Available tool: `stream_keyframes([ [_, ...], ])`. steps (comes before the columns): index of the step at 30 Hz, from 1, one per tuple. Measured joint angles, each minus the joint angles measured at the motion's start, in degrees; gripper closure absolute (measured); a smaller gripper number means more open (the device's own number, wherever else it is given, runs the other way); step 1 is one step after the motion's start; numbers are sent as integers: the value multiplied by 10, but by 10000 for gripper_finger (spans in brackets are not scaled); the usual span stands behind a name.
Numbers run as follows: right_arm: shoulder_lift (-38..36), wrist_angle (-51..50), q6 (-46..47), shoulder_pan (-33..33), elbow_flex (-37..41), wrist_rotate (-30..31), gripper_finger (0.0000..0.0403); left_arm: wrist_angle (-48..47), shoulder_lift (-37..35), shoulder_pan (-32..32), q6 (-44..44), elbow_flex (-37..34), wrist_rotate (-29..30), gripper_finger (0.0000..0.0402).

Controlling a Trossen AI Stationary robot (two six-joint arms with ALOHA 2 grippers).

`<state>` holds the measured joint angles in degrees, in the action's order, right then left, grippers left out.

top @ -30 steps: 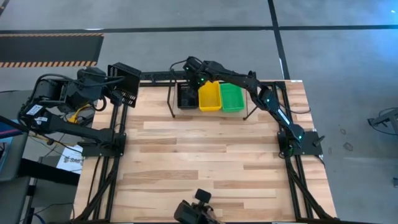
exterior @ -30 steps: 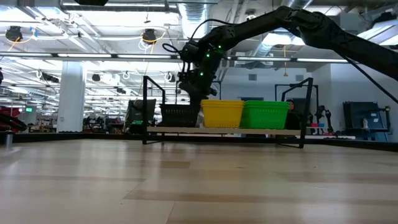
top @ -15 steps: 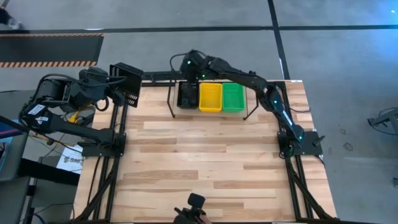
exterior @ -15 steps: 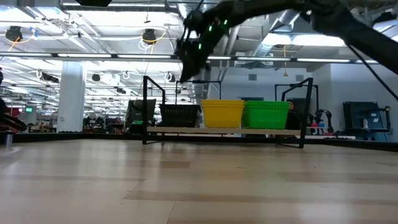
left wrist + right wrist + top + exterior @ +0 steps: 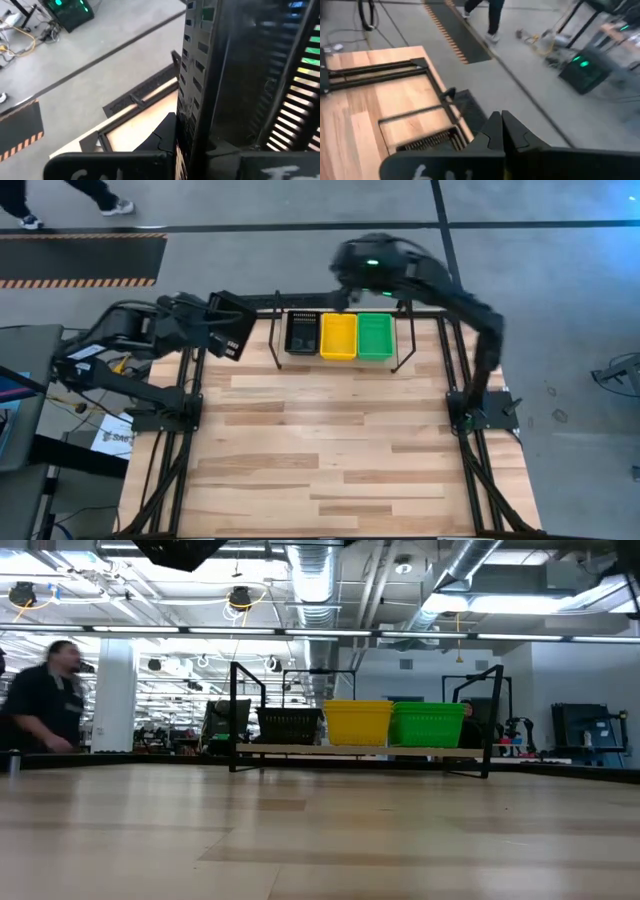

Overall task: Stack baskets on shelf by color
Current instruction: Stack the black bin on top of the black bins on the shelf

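My left gripper (image 5: 205, 330) is shut on a black basket (image 5: 232, 327), held in the air above the table's far left corner, left of the shelf (image 5: 300, 749). In the left wrist view this basket (image 5: 235, 75) stands on edge and fills much of the picture. On the shelf rest black, yellow and green baskets (image 5: 375, 337), side by side on their bottoms. My right gripper (image 5: 502, 125) is shut on nothing. It is raised high above the shelf's far side (image 5: 345, 275). My left gripper holds the black basket by one perforated side wall (image 5: 196, 107). One finger (image 5: 162, 134) shows on the outside of that wall; the basket hides the other. The basket is lifted clear of the table and turned on edge.
The near and middle parts of the wooden tabletop (image 5: 320, 440) lie bare. A black frame rail (image 5: 250, 302) runs along the table's far edge behind the shelf. A person (image 5: 45, 705) walks in the room beyond the table's far left.
My right gripper has risen from the black basket on the shelf, moving up and toward the table's right, out of the low view. My left gripper has carried its black basket toward the table's right, closer to the shelf. A person has come into the low view.
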<state>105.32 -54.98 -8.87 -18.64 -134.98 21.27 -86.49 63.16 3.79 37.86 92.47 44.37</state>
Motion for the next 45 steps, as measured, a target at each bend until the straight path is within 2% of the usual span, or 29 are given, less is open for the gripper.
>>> stream_keyframes([
  [7,-146,-152,-17,64,0,142,403,39,73,0,60,0,-4,401],
  [10,-206,-221,-17,85,0,163,403,98,113,0,85,0,5,401],
  [15,-293,-313,1,97,0,164,403,244,194,5,97,0,22,401],
  [19,-346,-339,11,95,0,164,403,366,262,28,87,0,-49,401],
  [22,-379,-342,18,96,-1,163,403,417,305,53,101,0,-107,401],
  [27,-426,-350,22,96,0,162,402,421,348,95,131,0,-172,401],
  [32,-452,-351,24,96,0,136,401,429,352,123,148,0,-214,401],
  [42,-460,-351,0,96,4,125,401,429,351,202,152,0,-346,401],
  [45,-461,-351,-2,96,11,125,401,421,351,221,150,0,-365,401],
])
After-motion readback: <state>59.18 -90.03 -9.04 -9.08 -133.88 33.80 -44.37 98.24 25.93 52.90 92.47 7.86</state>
